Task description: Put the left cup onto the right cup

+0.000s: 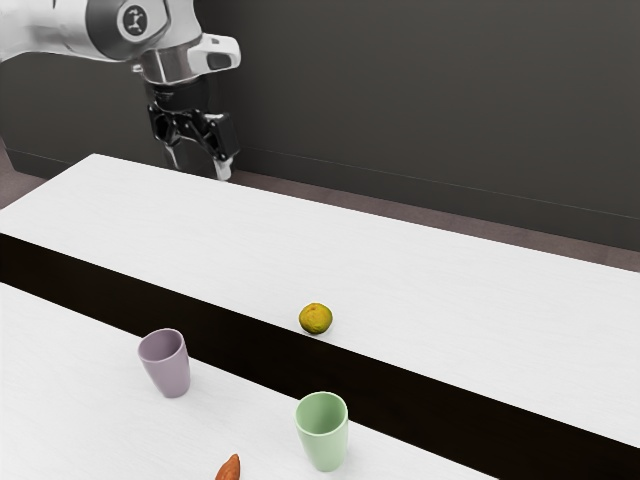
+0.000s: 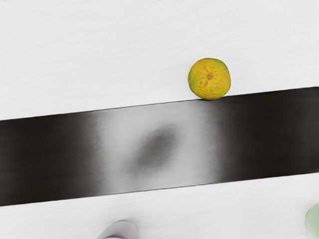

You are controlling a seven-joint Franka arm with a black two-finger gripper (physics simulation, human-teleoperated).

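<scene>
Hovering well apart from the purple cup (image 1: pixel 165 362), the gripper (image 1: pixel 196 140) (fingers spread, empty) is at the approach step; next it must descend to straddle that cup's rim.

Lilac cup (image 1: pixel 165 362), green cup (image 1: pixel 322 431), yellowish fruit (image 1: pixel 316 318).

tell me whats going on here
The arm's end effector hangs open and empty above the back of the far table, well away from both cups. The purple cup and the green cup stand upright and apart on the near table, so the stacking is not yet begun. An orange sits at the far table's front edge, and a small orange-brown thing lies between the cups.
</scene>
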